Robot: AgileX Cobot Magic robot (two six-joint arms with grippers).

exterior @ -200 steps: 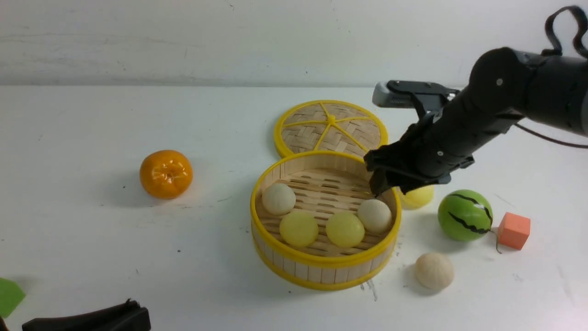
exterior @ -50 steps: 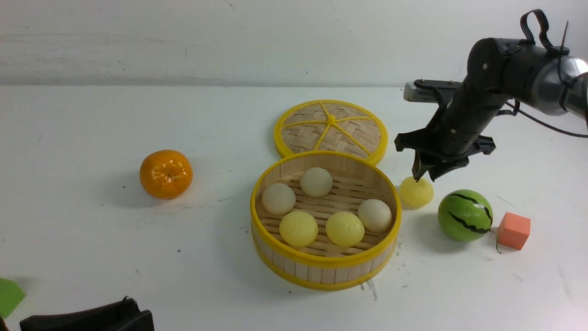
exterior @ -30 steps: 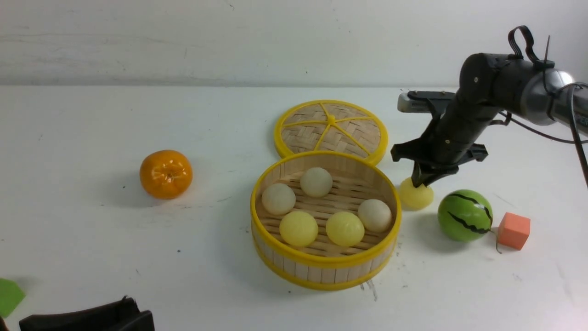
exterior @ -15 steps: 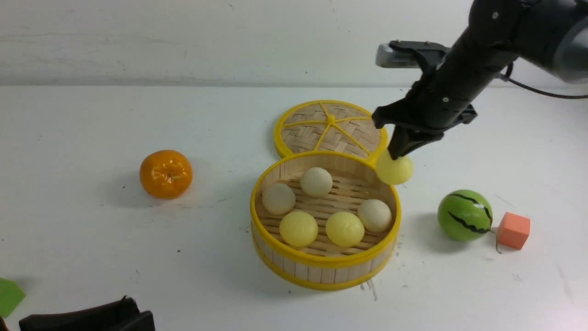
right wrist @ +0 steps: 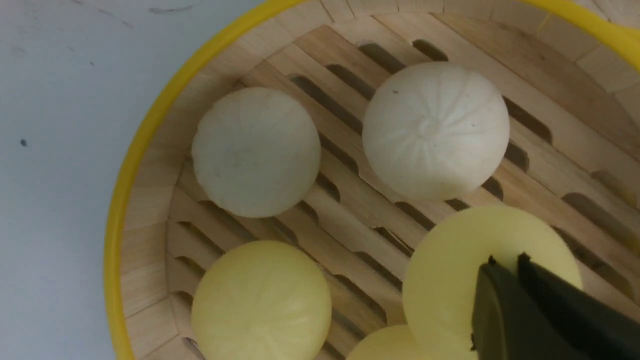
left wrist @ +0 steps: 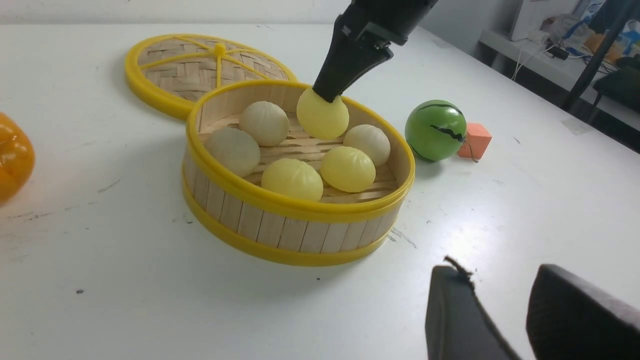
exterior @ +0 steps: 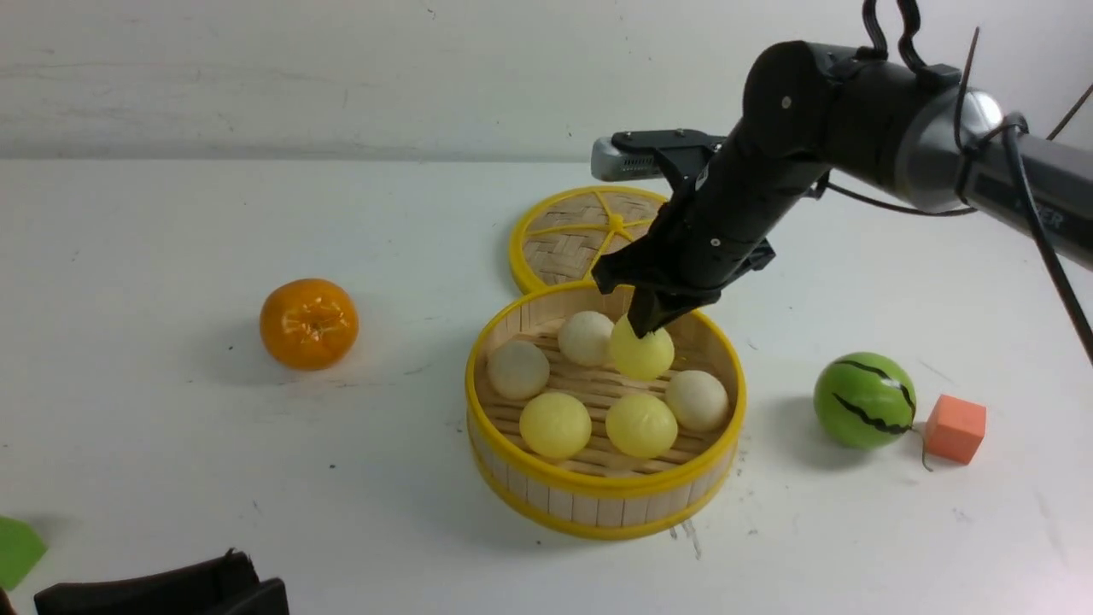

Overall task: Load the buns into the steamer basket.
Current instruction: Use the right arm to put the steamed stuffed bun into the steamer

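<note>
Black fingers of the right gripper (exterior: 646, 329) are pinched together on the top of a pale yellow bun (exterior: 641, 352), which hangs from their tips over the steamer basket (exterior: 603, 494), above its back half. In the right wrist view the two fingertips (right wrist: 505, 280) sit closed with almost no gap, pressed into the held bun's skin (right wrist: 450, 270), and the slatted floor lies well below it.

Five other buns rest on that floor. Two white ones lie toward the back left: one just beside the held bun (exterior: 586, 337), one nearer the left wall (exterior: 517, 370). Two yellow ones (exterior: 555, 424) (exterior: 640, 424) sit side by side at the front, and a third white one (exterior: 698, 400) lies by the right wall.

Behind the basket, touching its rim or nearly so, the woven lid (exterior: 564, 239) lies flat, partly hidden by the right arm. To the basket's right stand a green striped ball (exterior: 863, 400) and, just beside that, an orange cube (exterior: 955, 428). An orange (exterior: 308, 323) sits well apart on the left.

At the near left edge the left gripper (left wrist: 500, 305) rests high over the table (exterior: 171, 444), its two dark fingers parted with a clear gap and nothing between them.
</note>
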